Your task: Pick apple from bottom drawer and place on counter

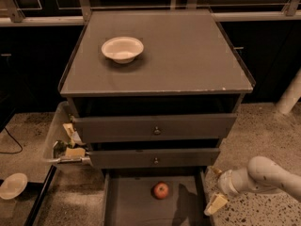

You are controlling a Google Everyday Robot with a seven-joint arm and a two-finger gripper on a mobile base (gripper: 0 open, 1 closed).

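Note:
The apple (161,190), small and red, lies on the floor of the bottom drawer (131,204), which is pulled out below the two knobbed drawers. My gripper (214,188) is to the right of the drawer, just outside its right side and level with the apple, a hand's width from it. Its two yellowish fingertips (216,204) are spread apart and hold nothing. The counter (188,55) is the grey top of the cabinet, above.
A white bowl (122,48) sits on the counter's back left. A clear bin of clutter (63,145) hangs at the cabinet's left side. Another white bowl (11,186) lies on the floor at left. A white pipe (289,95) stands at right.

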